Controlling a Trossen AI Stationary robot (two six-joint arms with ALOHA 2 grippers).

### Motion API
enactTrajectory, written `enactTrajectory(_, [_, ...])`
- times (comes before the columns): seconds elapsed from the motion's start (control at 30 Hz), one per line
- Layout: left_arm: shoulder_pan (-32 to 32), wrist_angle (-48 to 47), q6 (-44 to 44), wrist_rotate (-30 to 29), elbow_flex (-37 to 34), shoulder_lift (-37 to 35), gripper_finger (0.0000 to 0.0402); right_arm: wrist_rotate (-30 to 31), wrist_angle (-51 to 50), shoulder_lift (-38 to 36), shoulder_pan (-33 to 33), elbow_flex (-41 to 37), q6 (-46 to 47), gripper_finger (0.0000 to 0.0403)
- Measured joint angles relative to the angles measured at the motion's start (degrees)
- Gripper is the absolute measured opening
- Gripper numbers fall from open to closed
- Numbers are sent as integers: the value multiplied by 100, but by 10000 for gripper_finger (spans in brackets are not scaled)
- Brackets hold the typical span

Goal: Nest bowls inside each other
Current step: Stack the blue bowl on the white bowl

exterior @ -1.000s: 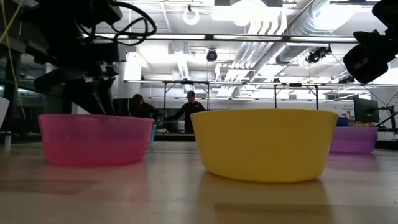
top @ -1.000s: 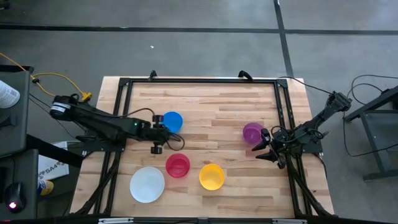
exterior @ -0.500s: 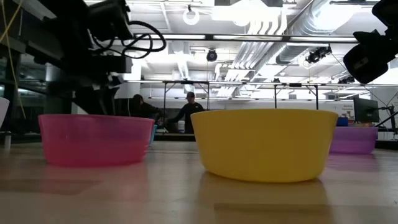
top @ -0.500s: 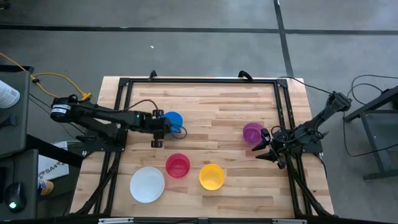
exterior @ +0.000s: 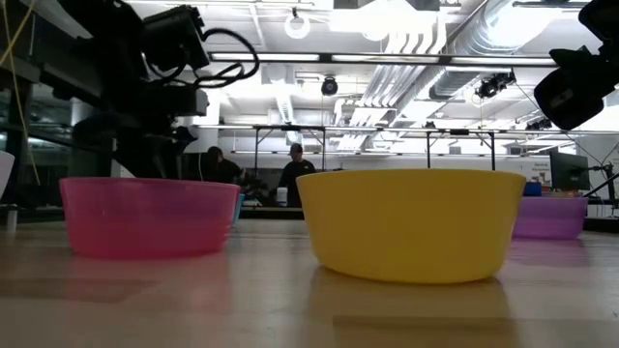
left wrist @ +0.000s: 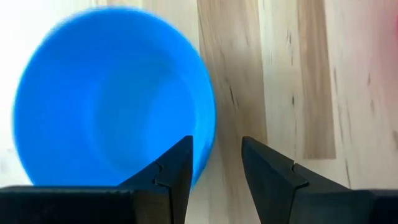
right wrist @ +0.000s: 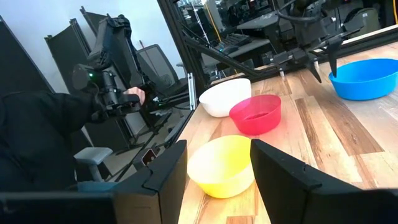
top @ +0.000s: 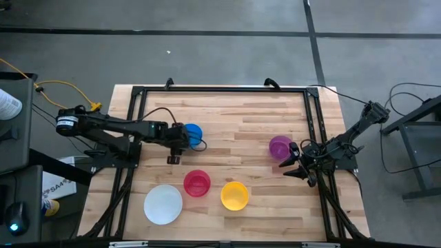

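Observation:
My left gripper [top: 185, 136] is open over the left rim of the blue bowl [top: 194, 133]. In the left wrist view one finger [left wrist: 177, 165] stands over the blue bowl's [left wrist: 112, 93] inside and the other over the bare wood outside. It seems to touch nothing. The red bowl [top: 197, 183], the yellow bowl [top: 234, 195] and the white bowl [top: 163, 204] sit upright near the front edge. The purple bowl [top: 280, 146] sits at the right. Just to its right my right gripper [top: 289, 164] waits open, level, with nothing between its fingers.
A black frame [top: 220, 89] runs around the wooden table top. Bare wood lies between the blue and purple bowls. In the low view the red bowl [exterior: 145, 217] and yellow bowl [exterior: 411, 224] stand close up. A person's dark sleeve [right wrist: 43, 137] shows beyond the table.
My left gripper has dipped slightly and hangs over the blue bowl's left rim, still open. The bowls have stayed where they were.

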Motion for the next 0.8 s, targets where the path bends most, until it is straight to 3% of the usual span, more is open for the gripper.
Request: enactTrajectory(0.8, [0, -112, 139, -217, 45, 4, 136, 0, 2, 0, -2, 0, 140, 169])
